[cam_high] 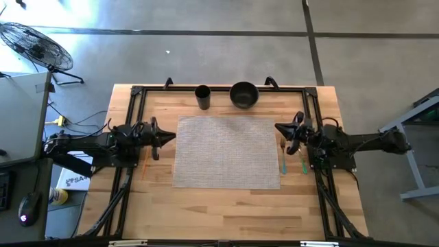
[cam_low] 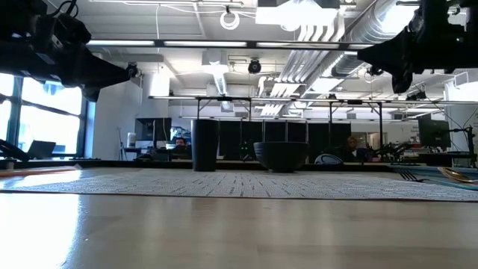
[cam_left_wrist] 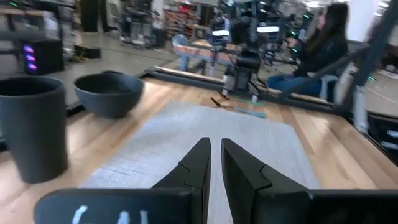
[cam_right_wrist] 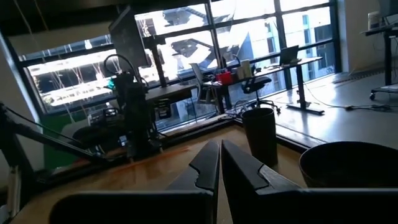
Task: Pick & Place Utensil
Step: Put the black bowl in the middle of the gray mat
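Observation:
A fork with a teal handle [cam_high: 282, 156] lies flat on the bare wood just right of the grey placemat [cam_high: 226, 151]. A second utensil with a green handle [cam_high: 302, 162] lies beside it, partly under the right arm. The left wrist view shows the fork [cam_left_wrist: 239, 109] far across the mat. My right gripper [cam_high: 278, 128] hovers shut above the mat's right edge, just beyond the fork's tines. My left gripper [cam_high: 171, 136] hovers shut above the mat's left edge. Both grippers are above the table and hold nothing.
A dark cup [cam_high: 202, 96] and a dark bowl [cam_high: 243, 95] stand at the far edge, beyond the mat. A thin orange stick-like thing [cam_high: 145, 165] lies on the wood under the left arm. A black frame [cam_high: 137, 92] runs round the table. People sit in the room behind.

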Controlling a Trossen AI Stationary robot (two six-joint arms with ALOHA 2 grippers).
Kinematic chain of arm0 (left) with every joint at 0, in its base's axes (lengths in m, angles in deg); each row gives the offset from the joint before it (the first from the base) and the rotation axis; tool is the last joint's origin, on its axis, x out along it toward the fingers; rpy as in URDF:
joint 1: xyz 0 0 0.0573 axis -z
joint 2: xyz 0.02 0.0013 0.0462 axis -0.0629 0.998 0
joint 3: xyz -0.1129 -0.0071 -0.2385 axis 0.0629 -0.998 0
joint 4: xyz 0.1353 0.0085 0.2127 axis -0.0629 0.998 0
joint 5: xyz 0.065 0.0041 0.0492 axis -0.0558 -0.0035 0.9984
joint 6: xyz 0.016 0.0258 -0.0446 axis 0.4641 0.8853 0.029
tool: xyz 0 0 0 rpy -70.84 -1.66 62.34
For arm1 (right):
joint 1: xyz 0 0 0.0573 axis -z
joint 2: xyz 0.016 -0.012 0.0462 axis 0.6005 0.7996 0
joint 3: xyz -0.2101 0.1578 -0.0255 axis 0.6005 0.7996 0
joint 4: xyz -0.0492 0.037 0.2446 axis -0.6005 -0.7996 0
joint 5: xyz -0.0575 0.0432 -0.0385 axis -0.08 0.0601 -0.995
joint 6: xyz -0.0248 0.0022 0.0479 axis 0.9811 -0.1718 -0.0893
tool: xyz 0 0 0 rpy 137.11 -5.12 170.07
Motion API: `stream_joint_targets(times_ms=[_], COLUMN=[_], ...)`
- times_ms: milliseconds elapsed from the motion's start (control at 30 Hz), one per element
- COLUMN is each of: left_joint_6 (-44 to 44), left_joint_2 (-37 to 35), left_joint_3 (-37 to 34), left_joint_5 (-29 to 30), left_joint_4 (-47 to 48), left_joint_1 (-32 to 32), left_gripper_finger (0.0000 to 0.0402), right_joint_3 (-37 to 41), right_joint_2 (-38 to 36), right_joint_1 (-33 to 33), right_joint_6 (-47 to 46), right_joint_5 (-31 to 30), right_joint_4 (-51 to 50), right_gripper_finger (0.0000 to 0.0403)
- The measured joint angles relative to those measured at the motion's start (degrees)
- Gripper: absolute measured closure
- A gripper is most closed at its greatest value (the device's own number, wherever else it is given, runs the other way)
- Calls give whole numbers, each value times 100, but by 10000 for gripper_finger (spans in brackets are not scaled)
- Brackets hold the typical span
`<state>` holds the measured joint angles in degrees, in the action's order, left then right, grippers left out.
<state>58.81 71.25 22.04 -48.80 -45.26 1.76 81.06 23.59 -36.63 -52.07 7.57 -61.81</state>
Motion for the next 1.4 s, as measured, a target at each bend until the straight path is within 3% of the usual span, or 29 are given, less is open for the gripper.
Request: stream_joint_targets(times_ms=[467, 767, 900, 1100, 1400], left_joint_6=[0, 83, 586, 754, 754], left_joint_2=[0, 0, -2, -4, 0], left_joint_3=[0, 0, 47, 155, 164], left_joint_5=[332, 347, 558, 836, 833], left_joint_4=[-224, -231, -238, -307, -231], left_joint_1=[-1, 0, 0, -2, 0], left_gripper_finger=[367, 367, 367, 367, 367], right_joint_3=[-1900, -3472, -4463, -6036, -8067], right_joint_2=[3338, 5300, 6013, 7161, 8762], right_joint_1=[505, 1082, 1500, 2039, 2449], right_joint_6=[478, 782, 442, 124, -176], right_joint_5=[-240, 111, 622, 873, 1076], right_joint_4=[-283, -1179, -2185, -4096, -5699], right_gripper_finger=[388, 312, 283, 269, 230])
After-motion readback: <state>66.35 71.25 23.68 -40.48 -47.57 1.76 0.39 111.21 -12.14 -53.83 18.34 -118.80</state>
